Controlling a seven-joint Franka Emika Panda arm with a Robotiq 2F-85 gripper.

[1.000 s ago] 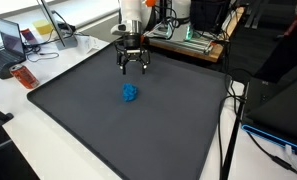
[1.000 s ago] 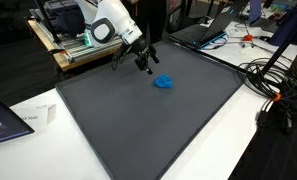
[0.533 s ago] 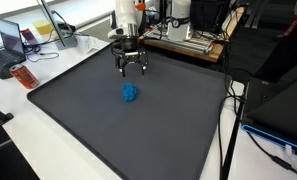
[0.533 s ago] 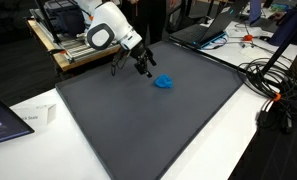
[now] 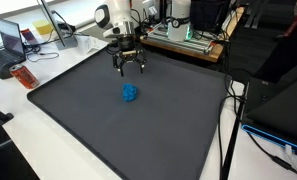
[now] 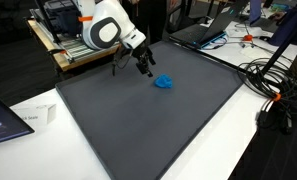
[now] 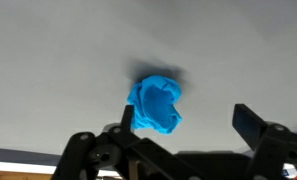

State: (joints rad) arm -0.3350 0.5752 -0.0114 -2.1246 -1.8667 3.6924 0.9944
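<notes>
The black two-fingered claw (image 5: 129, 67) hangs with its jaws spread wide and empty — nothing sits between them. Just below and ahead of it, apart from the fingers, a small crumpled bright-blue cloth (image 7: 156, 103) lies on the dark grey matted worktop (image 5: 98, 130). The cloth looks soft, light and limp, likely to sag — pinching the bunched-up middle seems best. Farther off to the claw's side, past the mat's edge, stands an open laptop (image 5: 10, 42).

The crumpled cloth (image 5: 131, 93) is bright blue, plain and unpatterned, on a dark grey mat (image 5: 108, 140). The gripper (image 5: 129, 69) is black and its arm (image 6: 108, 28) white. Just off the mat's edge lies a red-orange can (image 5: 24, 77) on the white desk (image 5: 38, 150).
</notes>
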